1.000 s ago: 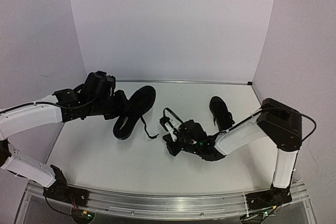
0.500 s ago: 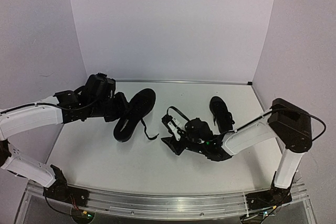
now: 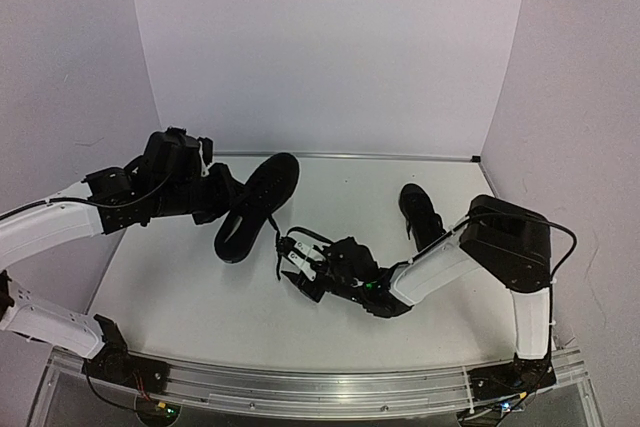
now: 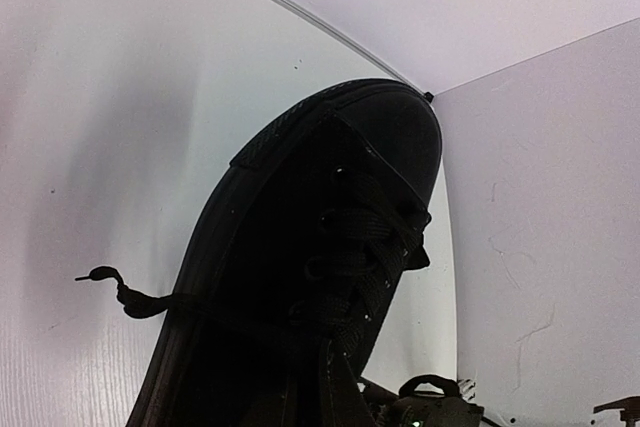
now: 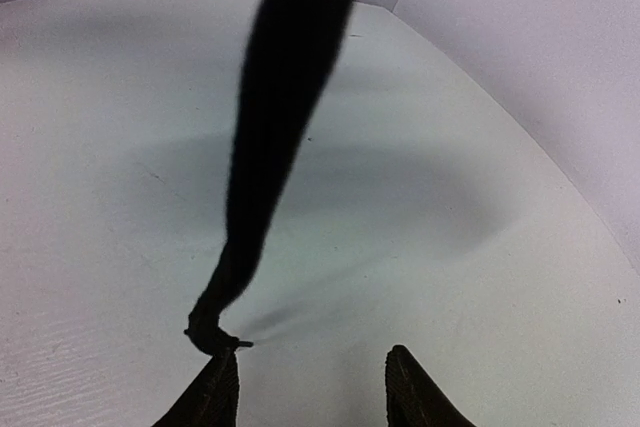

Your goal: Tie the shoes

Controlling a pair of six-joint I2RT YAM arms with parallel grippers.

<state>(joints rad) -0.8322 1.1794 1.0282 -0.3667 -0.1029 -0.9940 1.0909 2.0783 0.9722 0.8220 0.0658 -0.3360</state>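
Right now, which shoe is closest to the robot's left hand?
The left shoe, right against the left hand; the other shoe lies alone on the right.

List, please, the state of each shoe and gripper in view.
left shoe: untied, one lace trailing loose.
right shoe: lying apart, untouched; laces too small to tell.
left gripper: against the left shoe; open or shut unclear.
right gripper: open, beside a lace end.
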